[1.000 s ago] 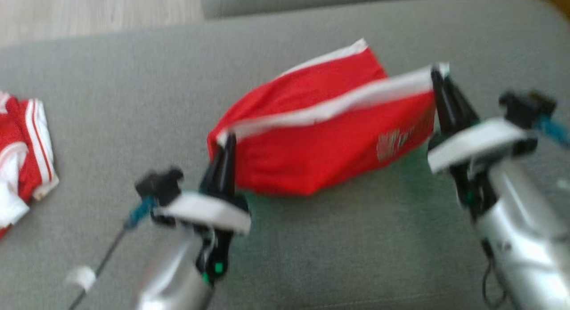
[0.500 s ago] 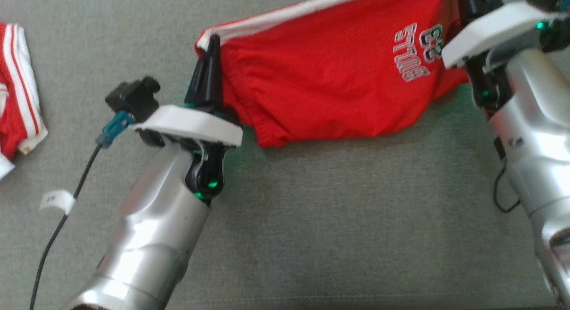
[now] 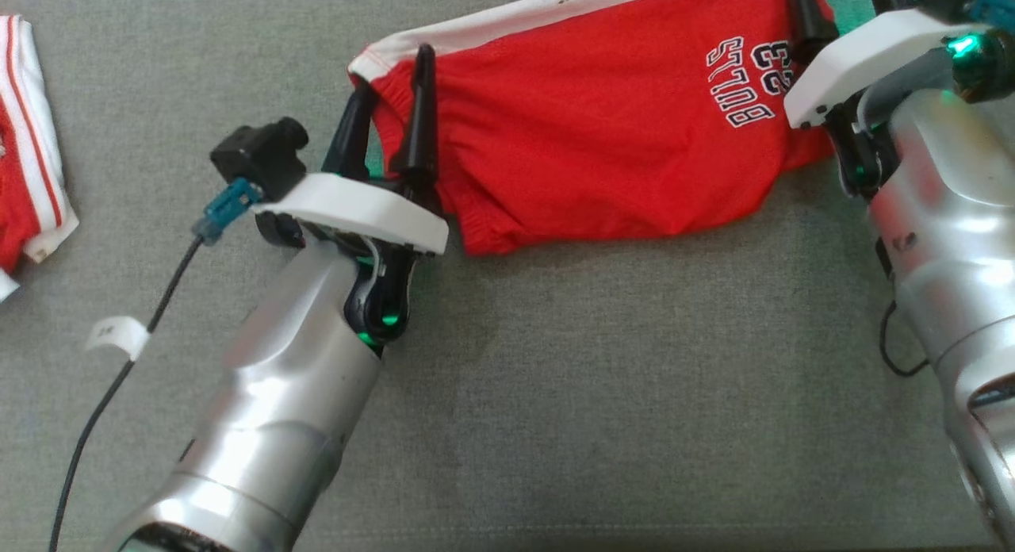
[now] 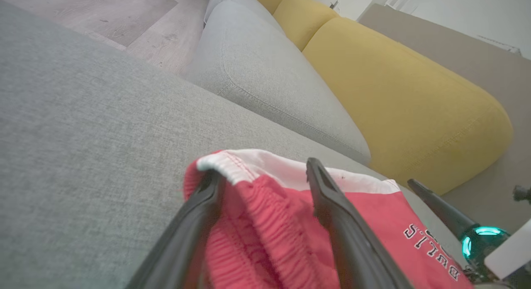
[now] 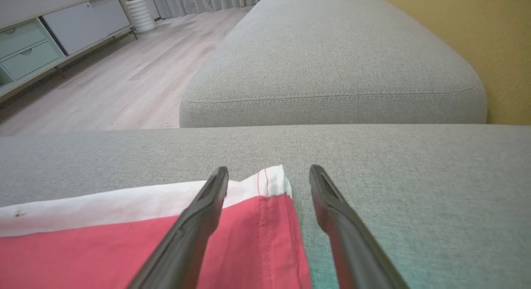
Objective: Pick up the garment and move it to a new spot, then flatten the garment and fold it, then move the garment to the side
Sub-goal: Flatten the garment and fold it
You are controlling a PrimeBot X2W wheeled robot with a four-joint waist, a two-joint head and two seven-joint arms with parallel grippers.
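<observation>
Red shorts [image 3: 603, 132] with a white side stripe and a "BULLS 23" print lie spread on the grey sofa cushion [image 3: 555, 393]. My left gripper [image 3: 392, 84] is open, its two dark fingers straddling the gathered waistband corner [image 4: 249, 197] at the shorts' left end. My right gripper [image 3: 840, 1] is open too at the shorts' right end. In the right wrist view its fingers [image 5: 199, 222] stand apart over the white-striped corner [image 5: 269, 181], one above the cloth, the other above bare cushion.
Another red-and-white garment [image 3: 32, 139] lies at the cushion's left edge. A second grey cushion [image 5: 332, 64] and yellow cushions [image 4: 406, 94] lie beyond, with wooden floor [image 5: 116, 85] and a cabinet [image 5: 25, 48] further off. A black cable [image 3: 119, 377] hangs beside my left arm.
Both grippers, shut on the shorts' stretched ends before, have opened and let go. The shorts now rest on the cushion. The head camera also tilted down during the last second.
</observation>
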